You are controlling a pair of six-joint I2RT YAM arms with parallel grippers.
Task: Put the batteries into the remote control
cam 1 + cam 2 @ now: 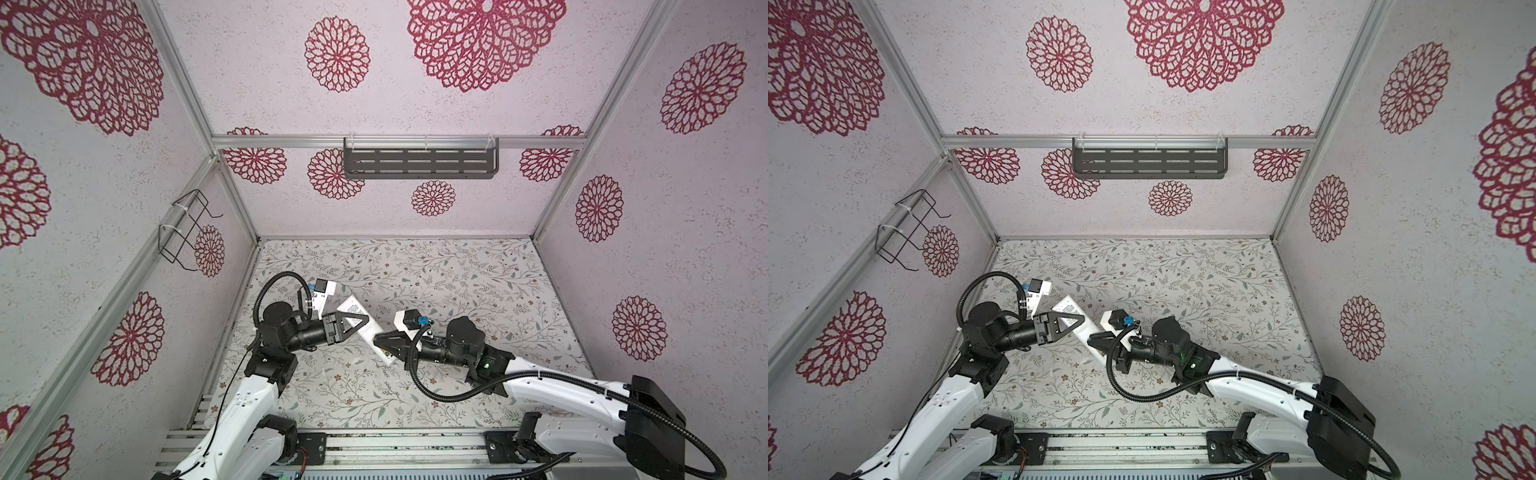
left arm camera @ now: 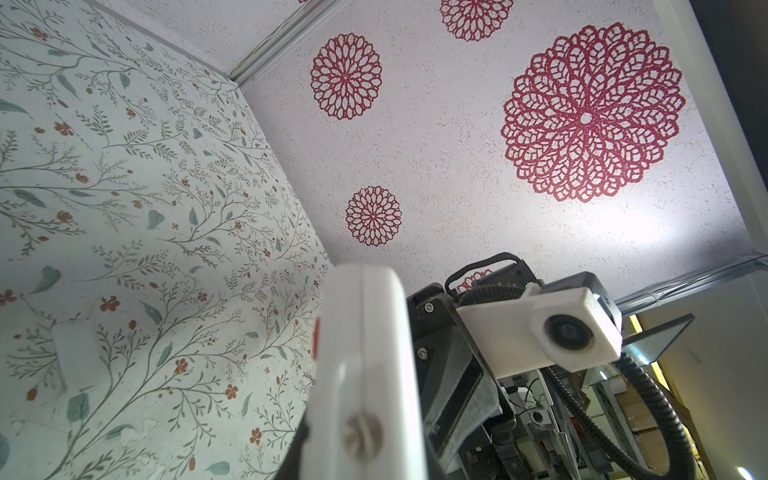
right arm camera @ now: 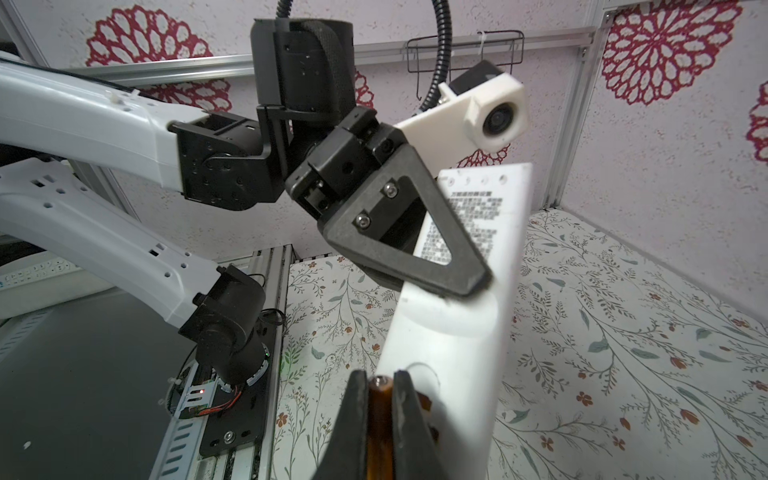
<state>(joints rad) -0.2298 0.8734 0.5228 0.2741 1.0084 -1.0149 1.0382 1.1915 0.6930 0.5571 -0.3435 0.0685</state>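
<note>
Remote control (image 1: 352,308) diagonal, back upward

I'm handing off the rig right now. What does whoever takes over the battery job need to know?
Left gripper: shut on the remote, held off the mat, back side up.
Right gripper: shut on a battery, at the remote's near end.
Done: remote and one battery are in hand.
Left: seat this battery. The second is already in the remote's compartment.
</note>
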